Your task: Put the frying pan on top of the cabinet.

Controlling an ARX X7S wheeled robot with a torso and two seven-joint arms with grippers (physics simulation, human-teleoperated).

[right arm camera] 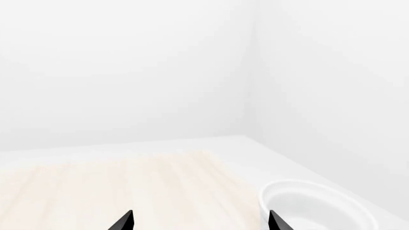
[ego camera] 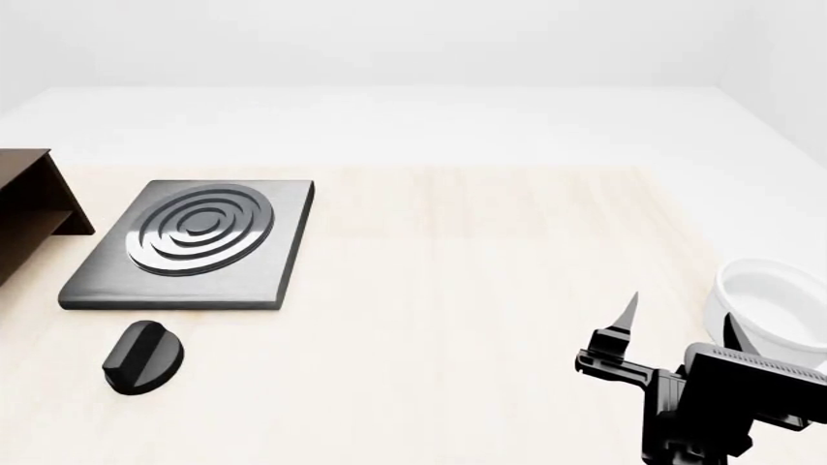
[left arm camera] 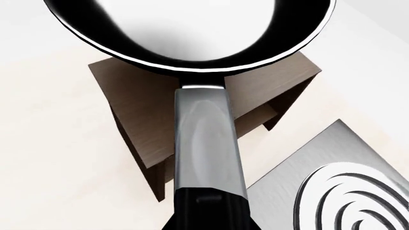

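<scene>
In the left wrist view my left gripper (left arm camera: 208, 215) is shut on the dark grey handle (left arm camera: 206, 143) of the frying pan (left arm camera: 191, 28). The glossy black pan hangs above the flat top of the dark brown cabinet (left arm camera: 143, 100) and covers part of it. I cannot tell whether the pan touches the top. In the head view only the cabinet's right edge (ego camera: 26, 208) shows at the far left; the pan and left gripper are out of that view. My right gripper (ego camera: 683, 325) is open and empty at the lower right, its fingertips apart in the right wrist view (right arm camera: 201, 223).
A grey square stove plate (ego camera: 194, 242) with concentric rings lies right of the cabinet and also shows in the left wrist view (left arm camera: 319, 167). A small black knob (ego camera: 139, 356) sits in front of it. A white bowl (ego camera: 776, 305) stands beside the right gripper, also in the right wrist view (right arm camera: 313, 206).
</scene>
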